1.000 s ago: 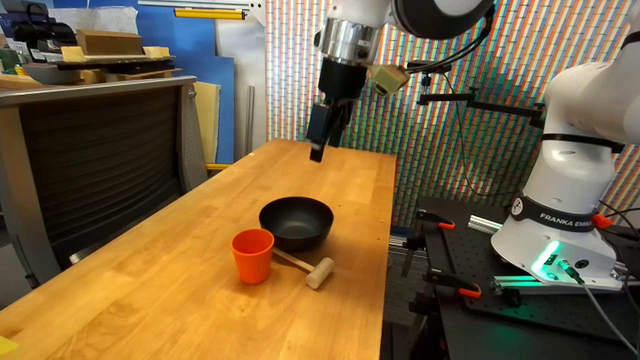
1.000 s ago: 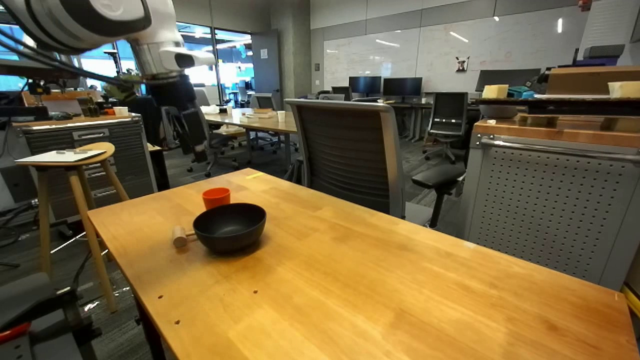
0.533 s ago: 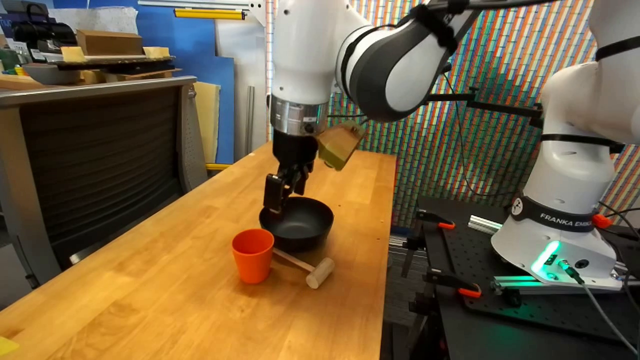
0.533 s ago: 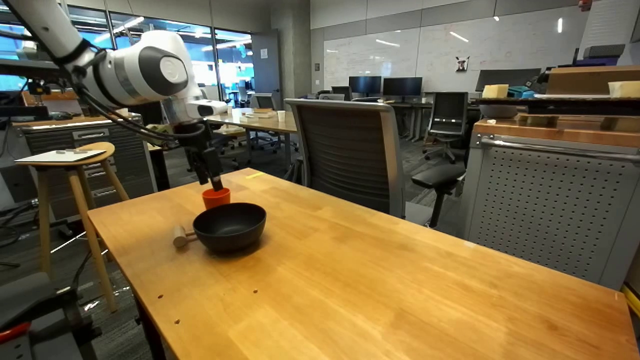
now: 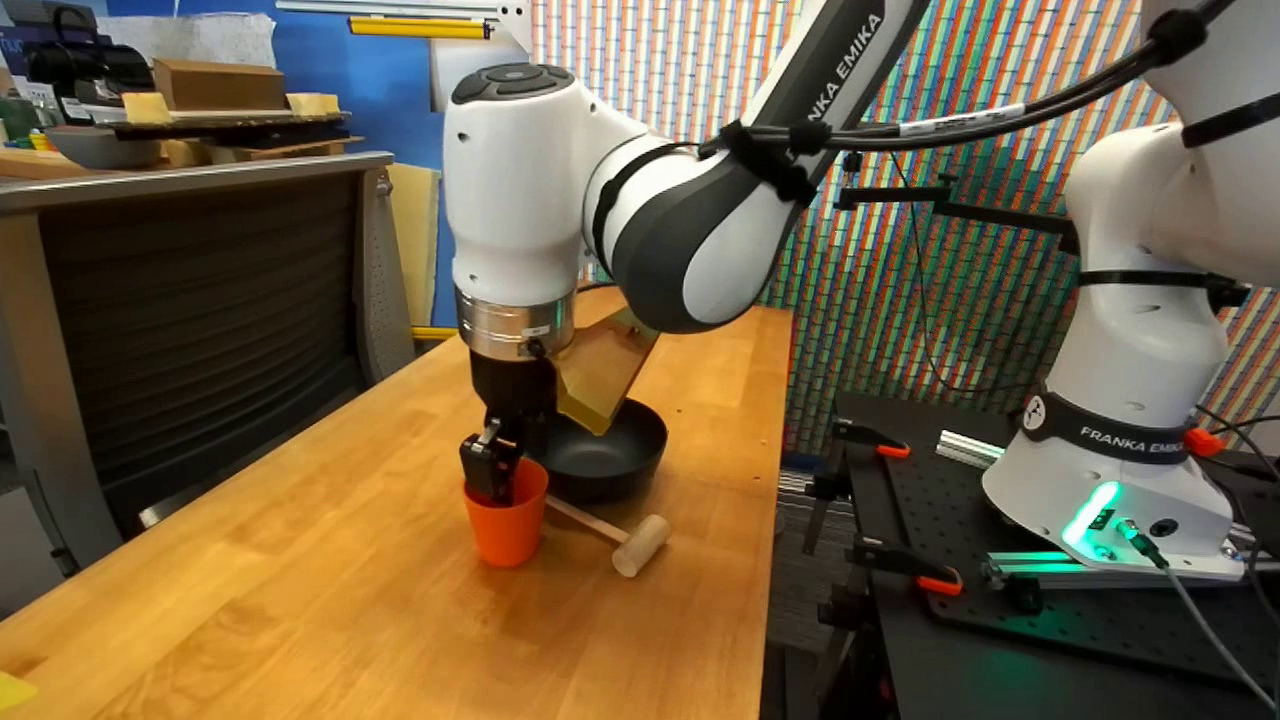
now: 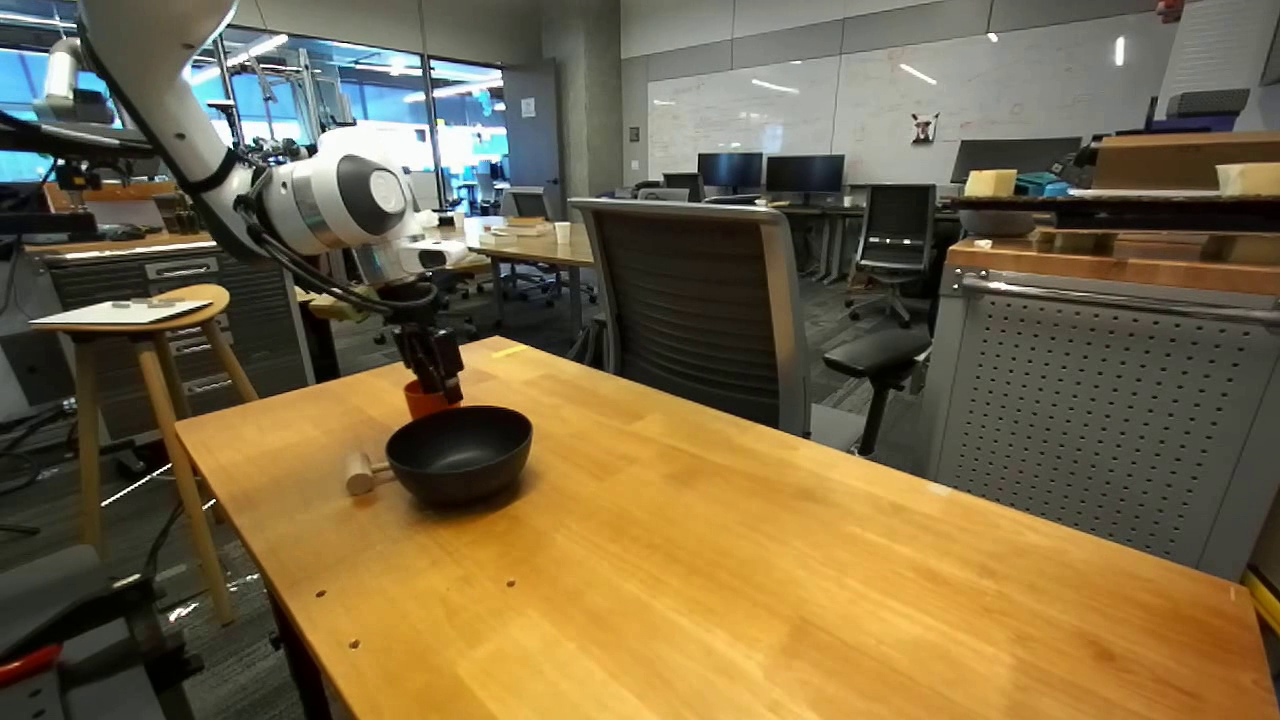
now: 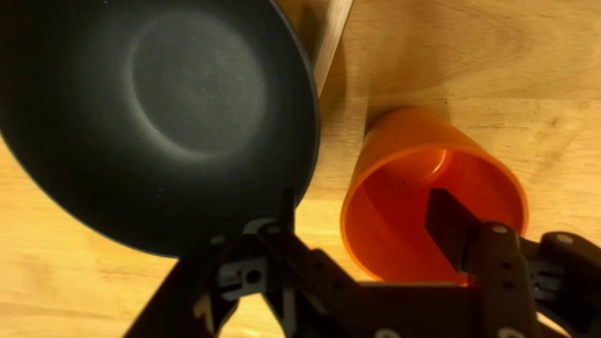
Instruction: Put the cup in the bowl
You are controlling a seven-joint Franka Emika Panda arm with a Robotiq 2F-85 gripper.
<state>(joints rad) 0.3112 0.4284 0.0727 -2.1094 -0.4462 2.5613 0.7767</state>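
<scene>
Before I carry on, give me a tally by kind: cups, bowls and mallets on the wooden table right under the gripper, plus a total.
Orange cup: 1
Black bowl: 1
Wooden mallet: 1
Total: 3

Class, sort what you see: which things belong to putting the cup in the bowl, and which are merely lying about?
For the job: Robotiq gripper, orange cup, black bowl.
Not needed: wooden mallet, grey bowl, wooden stool, ribbed-back office chair.

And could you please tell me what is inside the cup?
In the wrist view, the cup shows bare wall and bottom; one of the fingers overlaps the opening, hiding whatever is behind it.
</scene>
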